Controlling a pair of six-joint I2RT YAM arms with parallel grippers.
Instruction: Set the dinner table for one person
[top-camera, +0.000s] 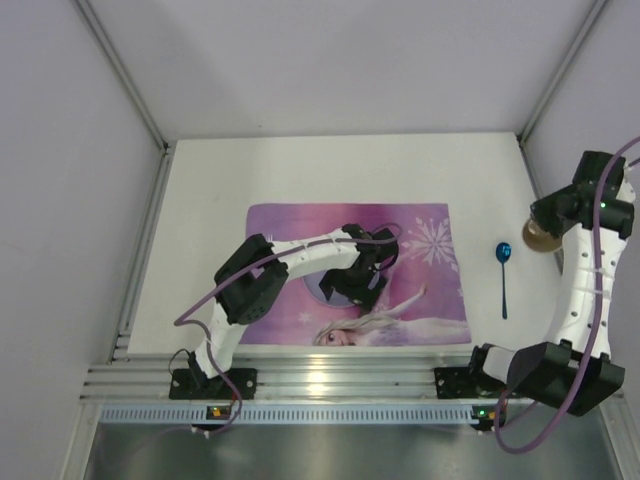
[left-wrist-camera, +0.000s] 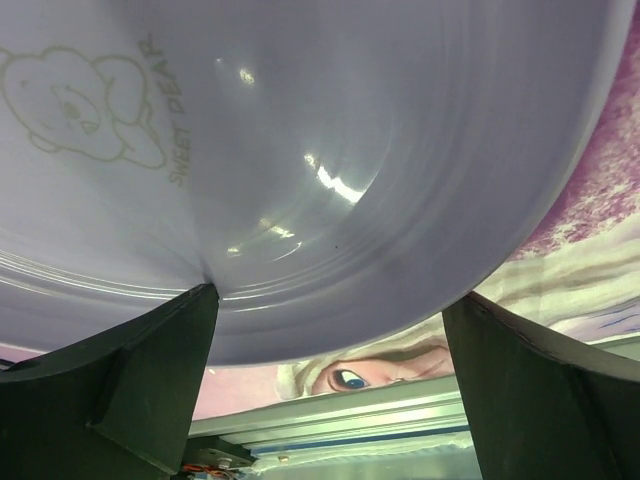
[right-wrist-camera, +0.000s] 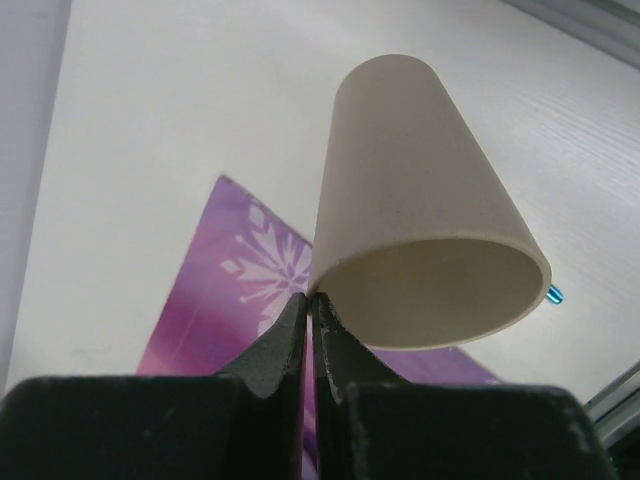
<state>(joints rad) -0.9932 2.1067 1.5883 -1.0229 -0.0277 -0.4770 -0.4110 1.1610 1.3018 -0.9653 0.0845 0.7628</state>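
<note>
Dinner table (top-camera: 220, 175): we find the white top spanning the whole cell, with its aluminium rail (top-camera: 330, 385) along the near edge by the arm bases.
Placemat (top-camera: 300, 225): purple, lying mid-table, close to the rail.
Plate (left-wrist-camera: 300, 150): lavender with a bear print, over the placemat; we cannot tell whether it rests flat.
Left gripper (top-camera: 358, 268): jaws spread wide at the plate, nothing clamped.
Right gripper (right-wrist-camera: 310, 300): fingers pinched on the wall of a beige cup (right-wrist-camera: 420, 180), held tilted at the table's right side.
Spoon (top-camera: 503, 262): blue, on bare table right of the placemat.
</note>
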